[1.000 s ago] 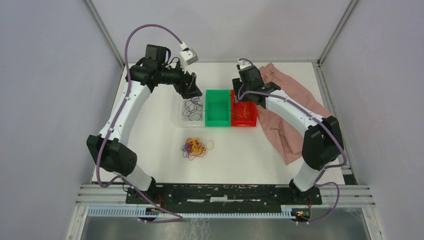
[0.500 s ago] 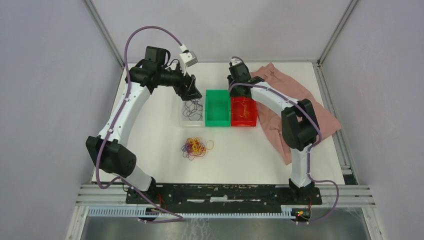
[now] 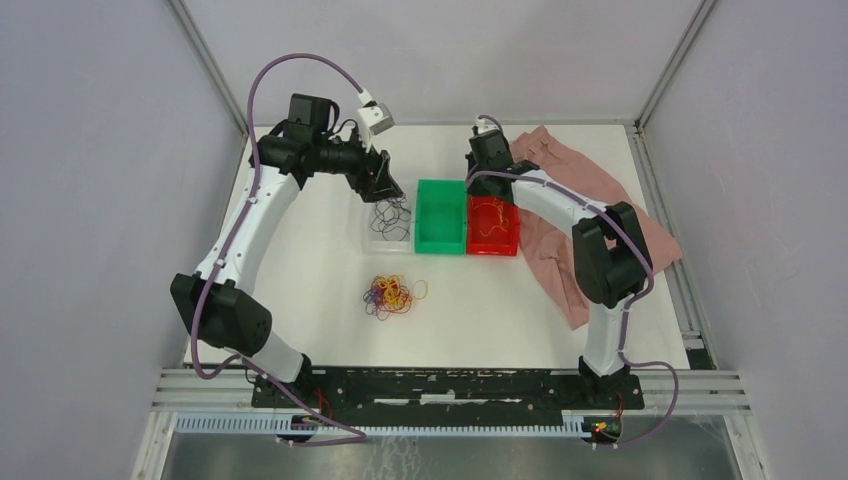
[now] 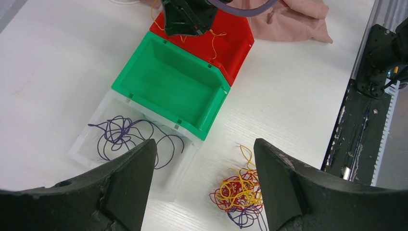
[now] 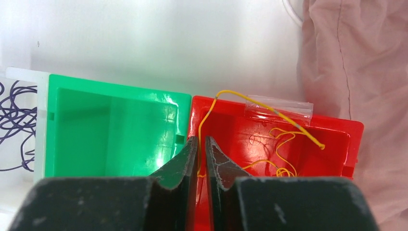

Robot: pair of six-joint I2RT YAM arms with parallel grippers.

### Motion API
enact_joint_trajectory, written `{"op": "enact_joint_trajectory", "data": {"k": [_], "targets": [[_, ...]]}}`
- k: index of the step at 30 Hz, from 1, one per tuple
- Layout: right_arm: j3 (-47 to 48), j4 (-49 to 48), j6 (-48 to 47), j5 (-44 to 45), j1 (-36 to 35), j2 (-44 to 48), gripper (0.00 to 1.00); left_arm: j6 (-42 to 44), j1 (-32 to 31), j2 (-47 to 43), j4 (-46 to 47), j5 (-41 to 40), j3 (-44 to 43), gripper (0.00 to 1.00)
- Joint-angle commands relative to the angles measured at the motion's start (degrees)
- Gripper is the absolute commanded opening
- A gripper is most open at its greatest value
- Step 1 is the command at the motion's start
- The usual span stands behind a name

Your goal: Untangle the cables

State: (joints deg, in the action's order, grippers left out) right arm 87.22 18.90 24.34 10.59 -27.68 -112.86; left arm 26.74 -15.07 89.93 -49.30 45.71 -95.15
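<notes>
The yellow cable point(image 5: 280, 171) is seen in the red bin point(image 5: 337, 144), which touches the green bin point(image 5: 110, 134); one strand is pinched in the narrow-set right gripper point(image 5: 201, 142). Judged: the loop arching over the red bin's rim should be drawn inside slowly before release. The mixed tangle point(image 4: 238, 192) is seen near the green bin; the left gripper point(image 4: 204, 144) is held wide, empty.

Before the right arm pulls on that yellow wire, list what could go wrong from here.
1. The right gripper pinches the yellow wire only at its fingertips. So thin a strand could slip free.
2. The wire loops over the back rim of the red bin, so a pull might snag it and drag or tip the bin.
</notes>
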Motion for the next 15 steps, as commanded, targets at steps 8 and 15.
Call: {"op": "enact_joint_trajectory", "data": {"k": [8, 15], "targets": [[-7.07, -4.85, 3.87, -4.44, 2.54, 9.08, 0.2, 1.03, 0.37, -2.52, 1.9, 1.95, 0.62, 0.81], [-10.65, -7.32, 5.45, -7.86, 3.48, 10.69, 0.1, 0.25, 0.37, -2.55, 2.28, 2.01, 0.65, 0.81]]}}
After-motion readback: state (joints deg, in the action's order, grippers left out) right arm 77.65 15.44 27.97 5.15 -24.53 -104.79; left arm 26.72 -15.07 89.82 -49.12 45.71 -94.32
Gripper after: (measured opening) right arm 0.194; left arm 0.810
